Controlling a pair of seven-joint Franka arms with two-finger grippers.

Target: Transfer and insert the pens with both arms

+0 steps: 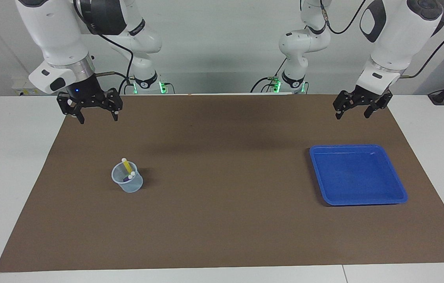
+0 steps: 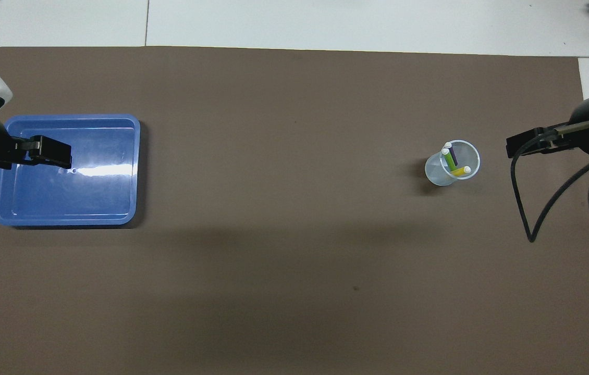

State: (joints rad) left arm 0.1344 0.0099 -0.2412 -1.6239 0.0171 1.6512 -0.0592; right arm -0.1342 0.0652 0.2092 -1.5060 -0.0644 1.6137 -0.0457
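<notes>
right gripper (image 1: 96,116): jaws spread wide, fingertips well apart; holds nothing, touches nothing; up in the air over the brown mat's (image 1: 222,220) edge at the right arm's end of the table
left gripper (image 1: 353,113): jaws spread, empty, touching nothing; up over the mat near its corner at the left arm's end; arm waits
cup (image 1: 127,183): below the right gripper and toward the table's middle from it, well apart from the fingertips; clear thin plastic, round, tapering downward, upright on the mat
pens (image 2: 452,159): all three stand slanted in the cup, whitish cap ends up; yellow pen (image 1: 127,166) sticks out highest; green pen (image 2: 449,159) and purple pen (image 2: 452,155) lean side by side against the rim; thin, smooth plastic barrels
tray (image 1: 399,184): below the left gripper, not touched by it; in the overhead view the gripper overlaps its edge, but the facing view shows it clear above; blue glossy plastic, shallow, rectangular, rounded corners, raised rim; nothing in it
mat: matte brown sheet, flat, covers most of the white table (image 1: 10,157)
cable (image 2: 524,208): black, hangs in a loop from the right arm's wrist
</notes>
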